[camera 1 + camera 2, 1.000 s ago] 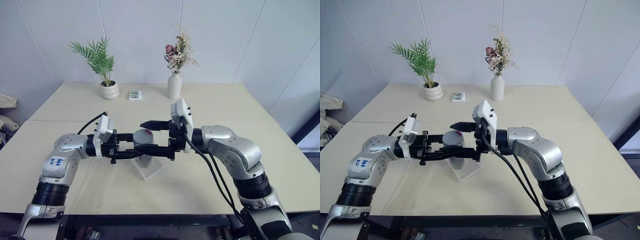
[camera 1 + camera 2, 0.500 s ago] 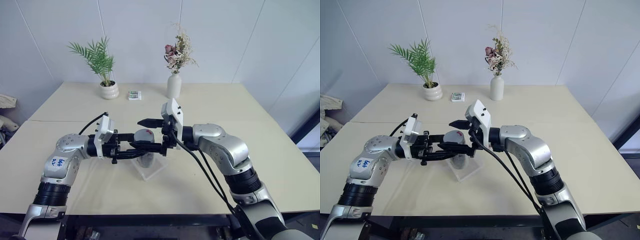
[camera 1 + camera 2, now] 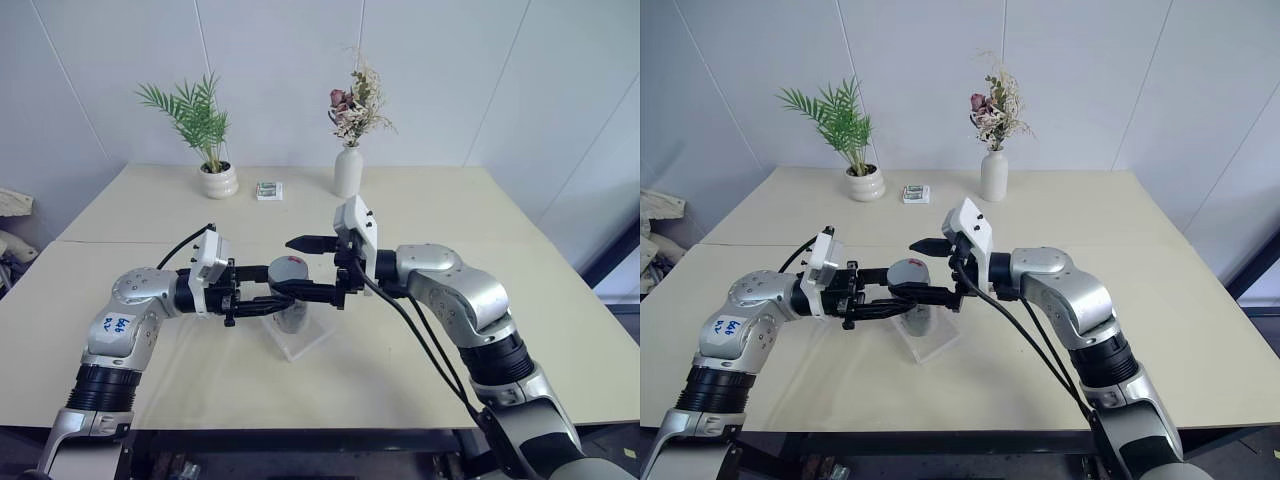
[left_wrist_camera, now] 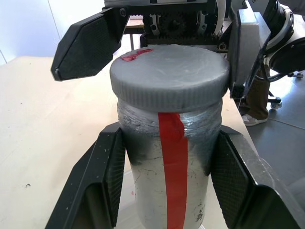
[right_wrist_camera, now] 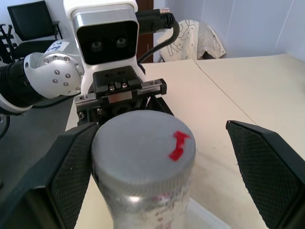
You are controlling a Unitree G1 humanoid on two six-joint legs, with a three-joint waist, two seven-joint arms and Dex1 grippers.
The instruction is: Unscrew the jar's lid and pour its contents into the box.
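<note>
Jar clamped in left pincer; right pincer spread around lid (contents hidden, box partly hidden).

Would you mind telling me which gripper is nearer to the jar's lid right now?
Right. The right gripper has its open fingers on either side of the lid; the left gripper is shut on the jar body just below it.

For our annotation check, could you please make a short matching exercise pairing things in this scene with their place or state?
Things:
1. jar
2. lid
3. right gripper
4. box

States:
A. open, astride the lid
B. on the table under the jar
C. still on the jar
D. clamped by the left gripper

Pairs: 1-D, 2-C, 3-A, 4-B
</note>
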